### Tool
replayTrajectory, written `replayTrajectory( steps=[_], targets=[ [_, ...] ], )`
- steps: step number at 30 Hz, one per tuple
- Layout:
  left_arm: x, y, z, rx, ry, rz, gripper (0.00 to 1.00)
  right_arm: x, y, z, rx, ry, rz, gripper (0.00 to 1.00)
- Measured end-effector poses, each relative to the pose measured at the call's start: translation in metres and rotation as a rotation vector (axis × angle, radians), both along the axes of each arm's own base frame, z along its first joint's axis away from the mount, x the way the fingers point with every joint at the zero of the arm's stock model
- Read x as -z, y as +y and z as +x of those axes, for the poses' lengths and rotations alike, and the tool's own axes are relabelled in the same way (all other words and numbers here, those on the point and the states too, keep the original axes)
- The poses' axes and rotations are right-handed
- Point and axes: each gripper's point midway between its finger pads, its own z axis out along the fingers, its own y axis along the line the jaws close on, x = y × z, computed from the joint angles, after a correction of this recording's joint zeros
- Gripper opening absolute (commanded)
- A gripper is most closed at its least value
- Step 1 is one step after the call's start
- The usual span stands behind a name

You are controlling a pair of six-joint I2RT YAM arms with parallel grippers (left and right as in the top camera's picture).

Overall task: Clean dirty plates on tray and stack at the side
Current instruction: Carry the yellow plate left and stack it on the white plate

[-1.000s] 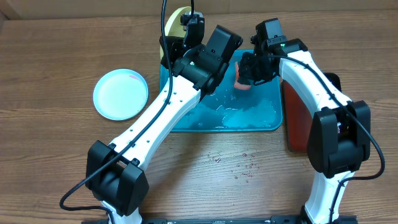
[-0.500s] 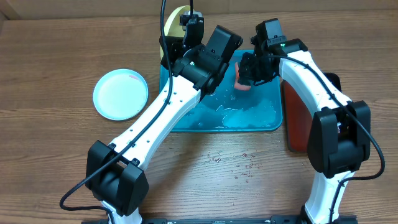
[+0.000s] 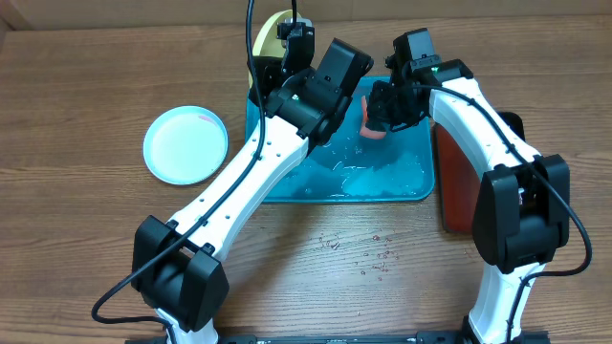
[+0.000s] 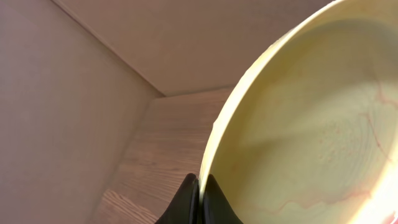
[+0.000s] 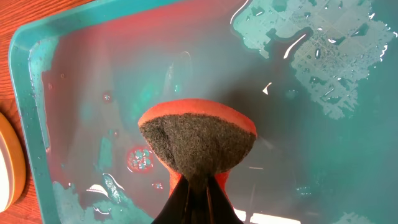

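- Nothing is seen to have moved since the earlier overhead pictures; both arms are held as before.
- Nearest, the tray (image 3: 402, 186) is left wet, with no plate lying in it. A blue plate (image 3: 185, 144) is set on the table to its left, wiped but for a faint pink trace.
- Over the tray's far half, a sponge (image 5: 198, 140) is pinched by the right gripper (image 5: 199, 186).
- Farthest, a yellow plate (image 4: 311, 124) is held on edge, its rim clamped by the left gripper (image 4: 199, 186).
- Thin red streaks on it are shown only by the left wrist view, so wiping is judged unfinished. Stacking is left to do, and no third plate is seen.
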Motion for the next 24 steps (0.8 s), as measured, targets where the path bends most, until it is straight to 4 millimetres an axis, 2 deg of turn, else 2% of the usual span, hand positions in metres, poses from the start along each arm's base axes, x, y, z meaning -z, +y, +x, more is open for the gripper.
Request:
replayTrajectory(
  steps=[4,8,11,15,16,21,23,24],
  targets=[
    [0.011,0.0,0.002,0.028,0.052,-0.035,0.04,0.0,0.0,0.0,0.0,0.001,0.0,0.04],
    [0.045,0.005,-0.002,0.079,0.215,-0.132,0.04,0.0,0.0,-0.001,0.0,0.003,-0.001,0.04],
    [0.073,0.02,-0.005,0.087,0.345,-0.274,0.04,0.0,0.0,-0.001,0.0,0.003,-0.001,0.04],
    [0.103,0.053,-0.005,0.069,0.476,-0.539,0.04,0.0,0.0,-0.001,0.0,0.003,0.0,0.04],
    [0.109,0.066,-0.005,0.061,0.501,-0.623,0.04,0.0,0.0,-0.001,0.0,0.003,-0.001,0.04],
    [0.121,0.117,-0.006,0.034,0.523,-0.898,0.04,0.0,0.0,-0.001,0.0,0.003,-0.001,0.04],
    [0.13,0.137,-0.009,0.006,0.519,-0.962,0.04,0.0,0.0,0.0,0.0,0.002,0.0,0.04],
    [0.141,0.151,-0.014,-0.023,0.52,-1.006,0.05,0.0,0.0,-0.001,0.0,0.003,0.0,0.04]
  ],
)
